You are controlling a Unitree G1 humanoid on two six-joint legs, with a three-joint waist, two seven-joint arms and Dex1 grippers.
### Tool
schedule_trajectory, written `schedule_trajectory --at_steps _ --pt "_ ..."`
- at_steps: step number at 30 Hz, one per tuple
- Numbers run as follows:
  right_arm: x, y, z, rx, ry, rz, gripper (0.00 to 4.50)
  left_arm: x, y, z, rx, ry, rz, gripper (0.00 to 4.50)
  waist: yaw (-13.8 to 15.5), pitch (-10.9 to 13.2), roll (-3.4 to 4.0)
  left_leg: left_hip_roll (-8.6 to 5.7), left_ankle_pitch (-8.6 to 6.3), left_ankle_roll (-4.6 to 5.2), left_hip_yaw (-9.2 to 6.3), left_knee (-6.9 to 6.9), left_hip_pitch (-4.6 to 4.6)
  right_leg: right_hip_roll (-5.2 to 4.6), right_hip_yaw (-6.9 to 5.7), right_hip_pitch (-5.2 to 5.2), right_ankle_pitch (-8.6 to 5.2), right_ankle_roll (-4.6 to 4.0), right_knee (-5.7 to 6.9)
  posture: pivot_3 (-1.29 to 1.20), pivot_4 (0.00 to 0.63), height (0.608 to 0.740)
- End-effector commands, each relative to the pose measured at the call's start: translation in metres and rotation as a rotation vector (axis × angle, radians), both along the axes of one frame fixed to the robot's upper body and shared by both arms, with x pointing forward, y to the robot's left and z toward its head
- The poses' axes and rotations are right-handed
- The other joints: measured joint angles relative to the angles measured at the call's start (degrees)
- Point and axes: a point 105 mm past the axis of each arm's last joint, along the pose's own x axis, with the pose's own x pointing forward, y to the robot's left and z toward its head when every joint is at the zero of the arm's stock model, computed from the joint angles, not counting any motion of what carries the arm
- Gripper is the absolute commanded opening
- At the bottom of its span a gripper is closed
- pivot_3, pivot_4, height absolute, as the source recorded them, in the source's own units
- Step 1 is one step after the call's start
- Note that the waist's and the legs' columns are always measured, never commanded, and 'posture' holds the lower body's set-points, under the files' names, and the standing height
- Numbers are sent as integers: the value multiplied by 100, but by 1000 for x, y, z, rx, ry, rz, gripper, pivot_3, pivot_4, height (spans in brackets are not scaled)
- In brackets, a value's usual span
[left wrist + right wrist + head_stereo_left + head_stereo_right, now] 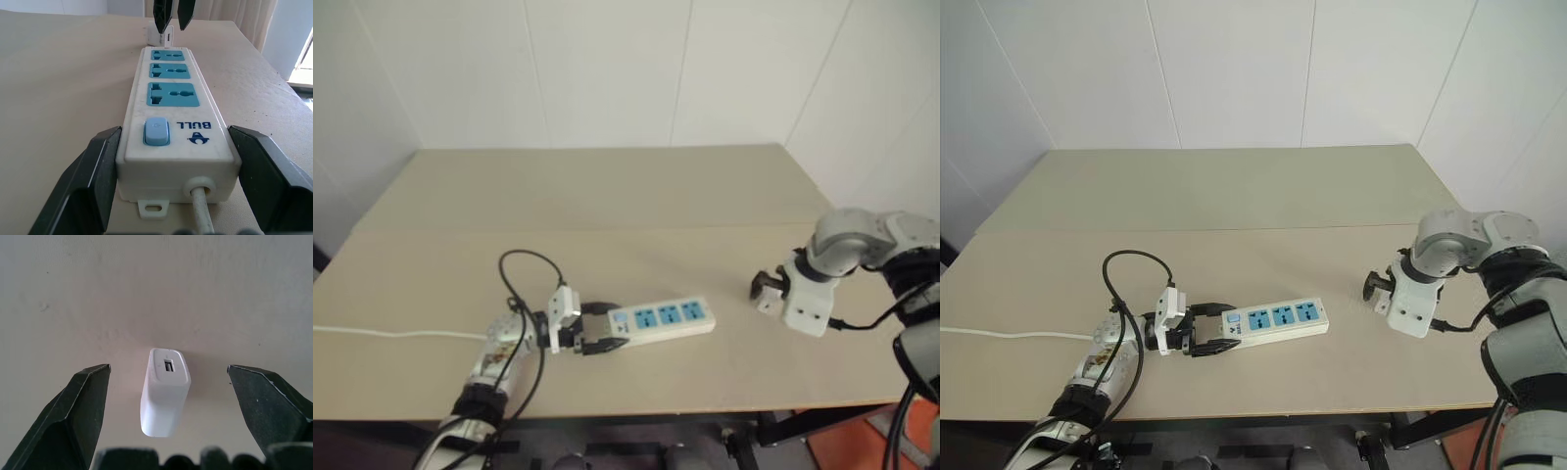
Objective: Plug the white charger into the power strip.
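The left gripper clamps the switch end of the power strip, which lies at six o'clock on the table. At three o'clock, the right gripper hangs wide open over the white charger.

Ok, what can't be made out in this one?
- White charger: its prong side is turned away in the right wrist view; in the head views the right gripper hides it.
- Power strip: its cord leaves the left wrist view's edge.
- Left gripper: contact with the strip's sides unclear.
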Motion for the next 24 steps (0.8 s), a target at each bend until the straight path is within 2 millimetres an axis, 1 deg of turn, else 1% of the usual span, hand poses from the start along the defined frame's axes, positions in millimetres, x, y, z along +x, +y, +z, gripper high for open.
schedule_trajectory --at_steps 1,9,13,14,16,21,22,24 --pt "10 1 6 14 -52 -18 4500 -4 -2 0 13 -24 -8 3213 -2 0 0 0 0 0 0 0 0 0 0 0 0 0 0 0 150 740" --pt "15 -2 -6 7 -54 -29 4500 -7 -4 -2 17 -22 -8 3213 -11 0 2 0 0 0 1 -1 -1 0 1 -3 0 -2 1 0 150 740" --pt "18 -5 -9 0 -67 -37 4500 -7 -3 -3 23 -21 -5 3213 -14 0 2 -1 0 0 1 -1 0 0 2 -3 0 -2 2 0 150 740" --pt "18 -6 -9 -5 -67 -33 4208 -7 -3 -4 25 -22 -4 3213 -15 0 2 -1 0 0 1 -1 0 0 2 -3 0 -2 2 0 150 740" --pt "17 -8 -10 -16 -63 -26 3910 -8 -2 -5 28 -22 -4 3213 -17 0 3 -1 0 0 1 -1 0 0 2 -3 0 -2 3 0 150 740" --pt "21 -6 -11 8 -88 -4 2132 -9 -3 -5 27 -22 -3 3213 -22 -1 4 -1 0 0 1 -1 0 0 3 -3 0 -2 3 0 150 740" --pt "21 -6 -12 9 -86 1 1668 -9 -3 -6 27 -22 -3 3213 -23 -1 4 -1 0 0 1 -1 0 0 3 -4 0 -2 3 0 150 740" --pt "20 -6 -11 8 -77 10 1130 -9 -3 -6 24 -22 -3 3213 -30 -2 6 -1 0 0 1 -1 0 1 3 -4 0 -2 4 0 150 740"
